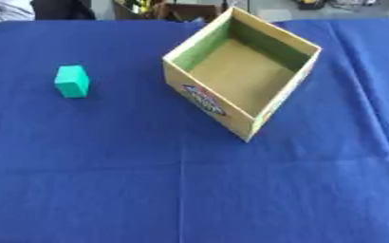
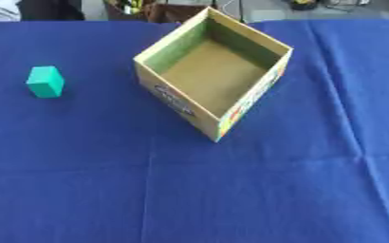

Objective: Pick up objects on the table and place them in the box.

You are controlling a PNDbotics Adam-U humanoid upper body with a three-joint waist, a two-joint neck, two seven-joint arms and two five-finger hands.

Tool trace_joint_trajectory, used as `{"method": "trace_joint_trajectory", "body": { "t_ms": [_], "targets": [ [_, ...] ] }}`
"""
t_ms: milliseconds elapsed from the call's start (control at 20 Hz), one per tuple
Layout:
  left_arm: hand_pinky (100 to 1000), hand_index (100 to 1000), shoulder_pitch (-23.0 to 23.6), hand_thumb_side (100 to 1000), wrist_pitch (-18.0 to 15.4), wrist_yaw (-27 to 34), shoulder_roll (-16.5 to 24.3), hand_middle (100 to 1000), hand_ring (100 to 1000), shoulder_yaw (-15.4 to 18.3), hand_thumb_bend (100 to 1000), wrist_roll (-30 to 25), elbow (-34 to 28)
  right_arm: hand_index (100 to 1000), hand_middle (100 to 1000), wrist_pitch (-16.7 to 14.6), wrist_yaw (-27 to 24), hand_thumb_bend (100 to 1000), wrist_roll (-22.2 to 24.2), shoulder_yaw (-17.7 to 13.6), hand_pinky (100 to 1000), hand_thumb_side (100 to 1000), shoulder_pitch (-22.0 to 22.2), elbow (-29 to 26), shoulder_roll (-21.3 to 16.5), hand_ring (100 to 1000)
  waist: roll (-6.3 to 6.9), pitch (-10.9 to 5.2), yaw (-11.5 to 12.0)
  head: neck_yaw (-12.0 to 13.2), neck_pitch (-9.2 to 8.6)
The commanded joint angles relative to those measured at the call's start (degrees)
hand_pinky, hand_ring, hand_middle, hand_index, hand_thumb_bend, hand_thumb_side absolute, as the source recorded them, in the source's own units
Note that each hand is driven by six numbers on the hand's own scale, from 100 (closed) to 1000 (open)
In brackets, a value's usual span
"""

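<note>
A small teal block (image 1: 71, 81) stands on the blue tablecloth at the left, well apart from the box. The open cardboard box (image 1: 206, 99) sits turned corner-on near the middle, a printed label on its front left wall; I see nothing inside it but its bare brown floor. Neither of my hands shows in either view.
The blue cloth (image 1: 189, 190) covers the whole table, with fold creases running across the near half. Clutter and part of a person show beyond the far edge (image 1: 57, 9).
</note>
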Motion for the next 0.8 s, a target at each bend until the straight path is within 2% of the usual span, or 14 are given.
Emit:
{"method": "trace_joint_trajectory", "body": {
  "t_ms": [50, 250, 400, 450, 550, 650, 750, 800],
  "targets": [
    [837, 996, -4.19, 1000, 0.65, -4.20, 7.49, 854, 825, -1.45, 226, -5.99, 3.79, 735, 654, 0.00, -0.49, 100, 0.38, -0.04, 733, 990, -0.17, -0.78, -1.93, 746, 0.10, -1.31, -0.20, 0.10, 0.40],
    [866, 1000, -10.01, 1000, -2.03, -8.47, 12.27, 882, 867, -4.81, 224, -15.35, 10.94, 735, 654, -0.04, -0.57, 100, 0.67, 0.17, 733, 990, -0.10, -0.78, -2.12, 746, 0.20, -1.49, -0.39, 0.28, 0.35],
    [895, 1000, -15.08, 1000, -6.00, -11.30, 14.12, 905, 914, -8.64, 303, -23.49, 17.18, 735, 653, -0.08, -0.68, 100, 0.97, 0.41, 734, 989, -0.09, -0.78, -2.27, 746, 0.28, -1.58, -0.56, 0.40, 0.05],
    [896, 1000, -16.88, 1000, -7.35, -12.42, 14.24, 904, 920, -9.82, 356, -25.97, 19.47, 735, 653, -0.10, -0.72, 100, 1.07, 0.50, 734, 989, -0.12, -0.78, -2.30, 746, 0.30, -1.61, -0.57, 0.41, -0.08],
    [898, 1000, -20.10, 1000, -9.62, -15.26, 14.00, 906, 933, -11.64, 384, -29.57, 23.74, 735, 653, -0.16, -0.79, 100, 1.26, 0.62, 734, 988, -0.13, -0.78, -2.34, 747, 0.33, -1.63, -0.51, 0.41, -0.26],
    [913, 1000, -22.60, 1000, -11.35, -17.93, 13.09, 954, 964, -13.03, 424, -32.02, 27.52, 734, 652, -0.16, -0.88, 100, 1.40, 0.70, 734, 985, -0.09, -0.78, -2.32, 746, 0.34, -1.61, -0.50, 0.41, -0.33],
    [911, 1000, -24.72, 1000, -12.54, -20.31, 12.00, 948, 967, -14.31, 463, -34.18, 31.22, 734, 651, -0.16, -0.92, 100, 1.53, 0.77, 734, 984, -0.09, -0.78, -2.30, 746, 0.37, -1.56, -0.49, 0.42, -0.29],
    [911, 1000, -25.71, 1000, -13.12, -21.59, 11.40, 946, 968, -14.90, 518, -35.06, 33.00, 733, 650, -0.15, -0.91, 100, 1.58, 0.81, 734, 983, -0.08, -0.78, -2.28, 746, 0.39, -1.53, -0.48, 0.43, -0.34]
  ]
}}
